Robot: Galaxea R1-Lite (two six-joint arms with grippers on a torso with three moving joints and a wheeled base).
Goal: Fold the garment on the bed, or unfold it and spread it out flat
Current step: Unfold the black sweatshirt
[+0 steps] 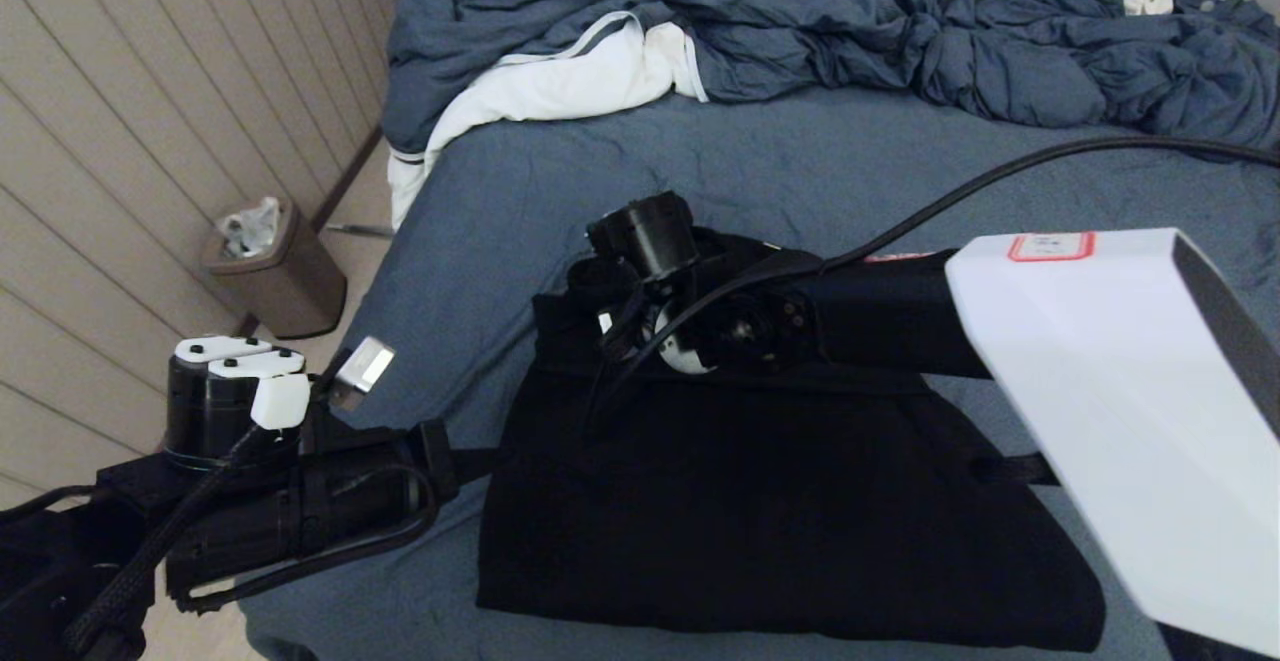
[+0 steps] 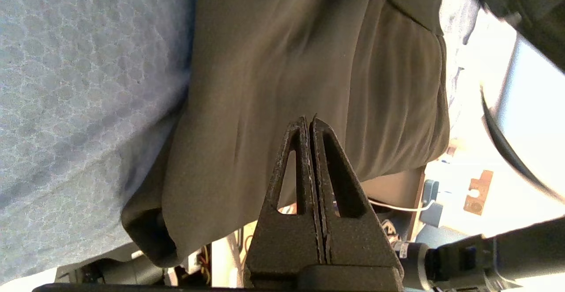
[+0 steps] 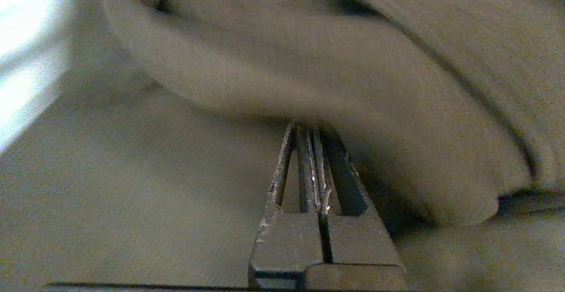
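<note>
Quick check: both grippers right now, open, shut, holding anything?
Left gripper: shut, pinching the hoodie's left edge.
Right gripper: shut, tips in a fold of the hoodie, holding its fabric.

a black hoodie (image 1: 760,501) lies folded into a compact, roughly rectangular bundle on the blue-grey bed (image 1: 520,191) (sheet slightly wrinkled), directly beneath the right gripper (image 3: 314,126) and pinched at its left edge by the left gripper (image 2: 307,119).

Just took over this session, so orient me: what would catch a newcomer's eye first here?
The black hoodie, folded into a compact block, lies on the near part of the wide blue-grey sheeted bed. The right end effector, shut, is holding a rounded fold of that fabric; the left end effector, also shut, sits at the hoodie's left edge. A rumpled blue-grey comforter is heaped at the bed's far side.
</note>
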